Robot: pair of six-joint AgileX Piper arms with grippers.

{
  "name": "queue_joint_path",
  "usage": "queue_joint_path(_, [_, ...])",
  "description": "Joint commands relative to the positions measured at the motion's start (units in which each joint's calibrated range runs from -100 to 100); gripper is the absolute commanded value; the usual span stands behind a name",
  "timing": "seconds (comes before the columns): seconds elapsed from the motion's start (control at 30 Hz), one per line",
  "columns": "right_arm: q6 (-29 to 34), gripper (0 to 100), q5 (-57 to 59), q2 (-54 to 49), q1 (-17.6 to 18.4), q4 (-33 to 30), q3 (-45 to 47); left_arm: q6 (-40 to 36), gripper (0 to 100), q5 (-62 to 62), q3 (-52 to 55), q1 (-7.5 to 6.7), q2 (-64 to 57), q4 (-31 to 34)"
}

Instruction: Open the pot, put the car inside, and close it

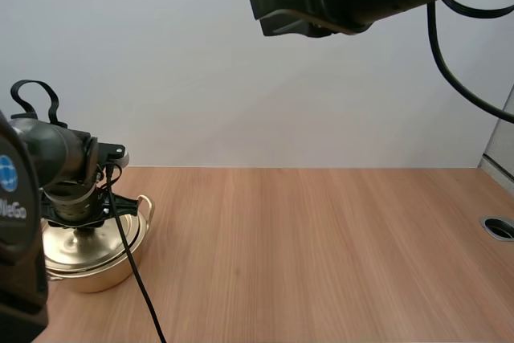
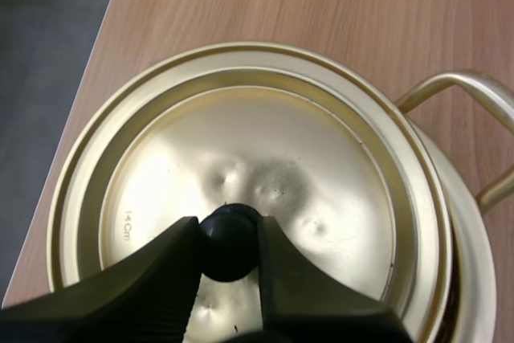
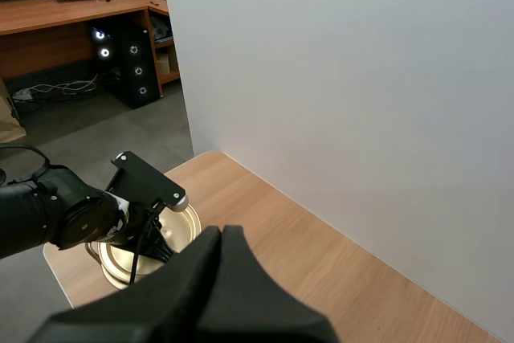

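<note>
Left jaws pinching knob [image 2: 229, 240], lid [image 2: 265, 138] sitting askew

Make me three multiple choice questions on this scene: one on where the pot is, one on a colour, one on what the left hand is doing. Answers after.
1. Where on the wooden table does the golden metal pot stand?
A. by its left edge
B. in the middle
C. by its right edge

2. What colour is the round knob on the golden lid?
A. red
B. gold
C. black

3. What is the left hand doing?
A. hanging open
B. pinching the knob
C. lying shut on the wood

1 A: the table's edge runs right beside the pot.
2 C: the knob shows dark against the lid.
3 B: its fingers press the knob from both sides.
</note>
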Motion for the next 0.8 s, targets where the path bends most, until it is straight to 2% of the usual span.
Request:
queue_joint_path(0.0, [-0.04,0,0.06,0.02,0.01,-0.04,0.06,-0.03,0,-0.94,-0.04,0.03,-0.21,-0.03])
queue_joint_path(0.37, [-0.04,0,0.06,0.02,0.01,-0.04,0.06,-0.03,0,-1.16,-0.04,0.03,-3.86,-0.48])
queue_joint_path(0.47, [-0.04,0,0.06,0.02,0.01,-0.04,0.06,0.34,0,1.65,-0.16,0.03,-4.93,-3.24])
queue_joint_path(0.63, [-0.04,0,0.06,0.02,0.01,-0.04,0.06,5.71,0,7.97,-1.04,0.03,-4.93,-11.63])
queue_joint_path(0.77, [-0.04,0,0.06,0.02,0.01,-0.04,0.06,5.69,0,9.56,-1.88,0.03,-4.93,-11.89])
